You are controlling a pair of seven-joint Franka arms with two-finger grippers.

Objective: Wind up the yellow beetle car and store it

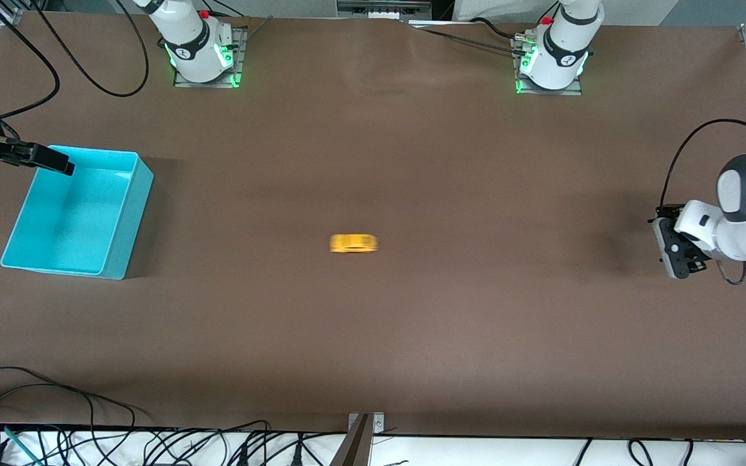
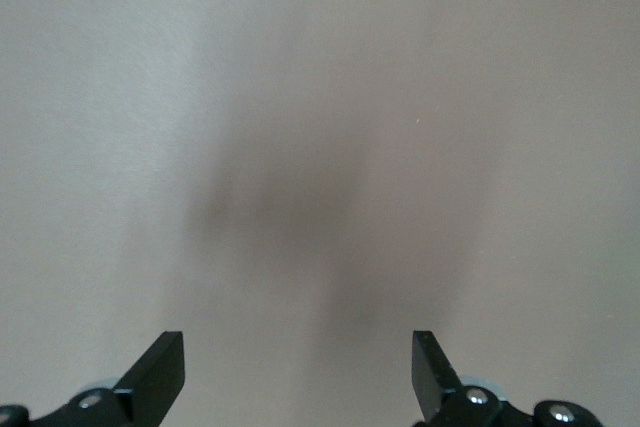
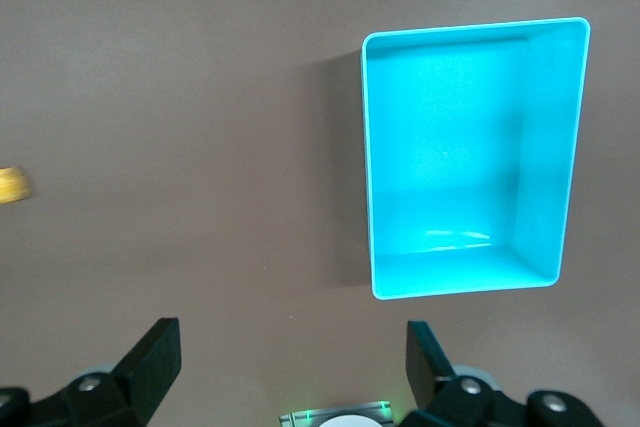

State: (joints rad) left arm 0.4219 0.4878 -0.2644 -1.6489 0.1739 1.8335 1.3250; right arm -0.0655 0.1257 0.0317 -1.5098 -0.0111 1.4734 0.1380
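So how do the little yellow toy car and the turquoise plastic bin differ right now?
The little yellow toy car is far smaller than the turquoise plastic bin. The car sits mid-table and looks motion-blurred; the bin is sharp at the right arm's end. The car is rounded, the bin rectangular, open and empty. Both rest on the brown table, ungripped.

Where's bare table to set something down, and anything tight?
Bare table on every side of the yellow beetle car, between it and the turquoise bin, and under the open left gripper. Only tight spot: the bin's end, where the open right gripper hangs.
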